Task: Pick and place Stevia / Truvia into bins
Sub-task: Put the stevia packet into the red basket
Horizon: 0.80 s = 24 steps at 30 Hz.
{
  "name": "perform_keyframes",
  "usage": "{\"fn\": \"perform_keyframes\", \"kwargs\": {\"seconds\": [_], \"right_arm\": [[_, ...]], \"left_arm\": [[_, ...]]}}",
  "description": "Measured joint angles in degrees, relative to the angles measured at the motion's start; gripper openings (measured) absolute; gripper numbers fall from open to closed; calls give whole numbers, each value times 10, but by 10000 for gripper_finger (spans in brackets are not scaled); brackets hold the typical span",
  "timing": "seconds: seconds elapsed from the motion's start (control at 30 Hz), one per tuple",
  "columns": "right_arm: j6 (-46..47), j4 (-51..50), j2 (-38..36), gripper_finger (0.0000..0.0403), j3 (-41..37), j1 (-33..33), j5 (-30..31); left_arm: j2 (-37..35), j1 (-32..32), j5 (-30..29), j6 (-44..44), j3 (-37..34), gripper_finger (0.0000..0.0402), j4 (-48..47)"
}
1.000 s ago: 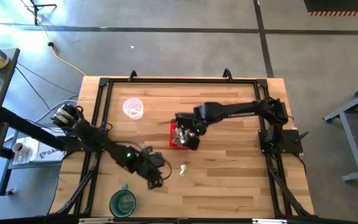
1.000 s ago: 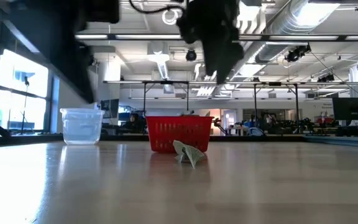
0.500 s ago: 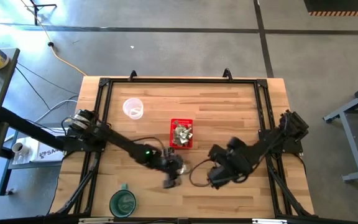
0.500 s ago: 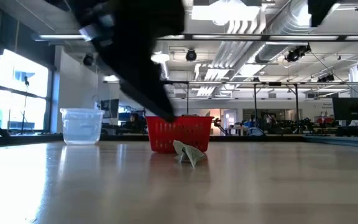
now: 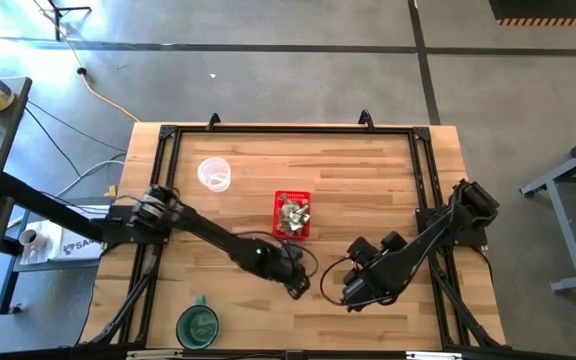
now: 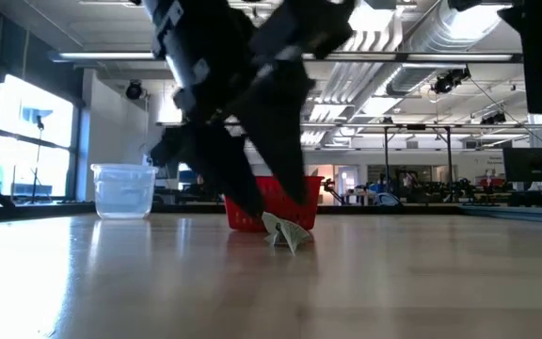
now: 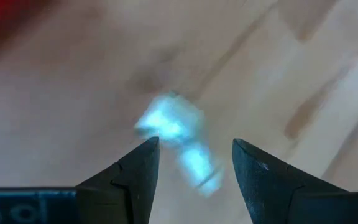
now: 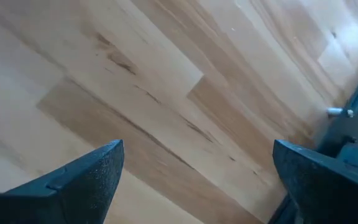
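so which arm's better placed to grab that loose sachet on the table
Left. The left gripper is open right over the loose sachet, which shows between its fingers, near the red basket. The right gripper is open too but faces only bare table.

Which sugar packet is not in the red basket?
The lone sachet lying on the bare table, just in front of the red basket. The left hand is open around it; the other sachets lie inside.

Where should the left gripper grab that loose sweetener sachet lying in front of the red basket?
Across the raised fold of the sachet, coming straight down. It sits crumpled and tented on the table, so a ridge stands up to pinch. The left gripper already hangs open above it, fingers either side.
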Motion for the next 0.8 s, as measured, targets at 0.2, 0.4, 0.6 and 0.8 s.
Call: {"fn": "perform_keyframes", "kwargs": {"seconds": [0.2,0.4,0.6,0.8], "right_arm": [[5,-23,1,397,-14,-1,0],[-11,-29,-1,399,-12,-1,17],[-21,-29,-1,395,-12,-2,25],[-21,-31,-1,393,-12,4,33]], "left_arm": [[42,-14,-24,-7,22,234,-28],[55,-13,-59,58,28,190,-90],[53,-9,-68,121,26,37,-147],[19,-6,-9,159,36,29,-192]]}}
